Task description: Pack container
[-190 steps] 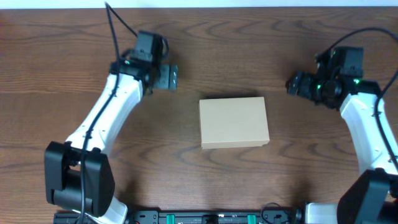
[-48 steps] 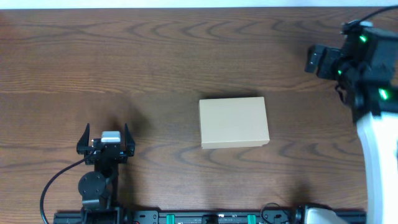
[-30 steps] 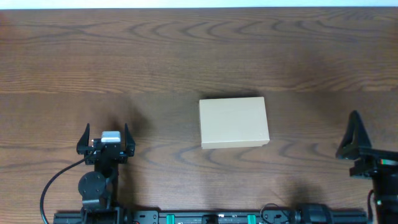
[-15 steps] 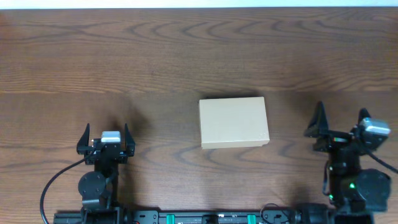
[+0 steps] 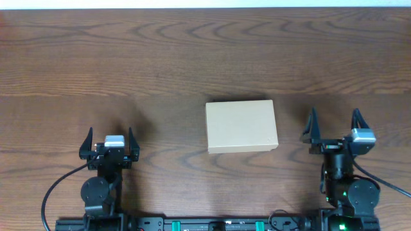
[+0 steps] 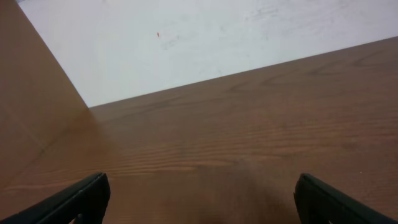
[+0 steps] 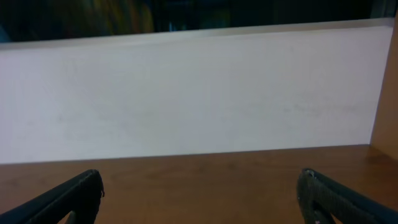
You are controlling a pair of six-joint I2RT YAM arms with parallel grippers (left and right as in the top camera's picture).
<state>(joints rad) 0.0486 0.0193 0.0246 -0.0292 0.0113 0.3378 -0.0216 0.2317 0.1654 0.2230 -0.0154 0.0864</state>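
Observation:
The container (image 5: 241, 126), a plain tan cardboard box with its flap lid shut, lies in the middle of the wooden table in the overhead view. My left gripper (image 5: 110, 133) sits folded back at the near left edge, open, well to the left of the box. At the near right, my right gripper (image 5: 334, 122) is also open and stands apart from the box's right side. Neither wrist view shows the box. The left gripper (image 6: 200, 194) and the right gripper (image 7: 200, 193) show only bare wood between wide black fingertips.
A white wall (image 7: 186, 93) rises beyond the table's far edge in both wrist views. A tan side panel (image 6: 31, 106) stands at the left of the left wrist view. A black rail (image 5: 212, 224) runs along the near table edge.
The right arm has swung in from the far right and folded down to the near right edge, gripper open. The left arm and the box have not moved in the last second.

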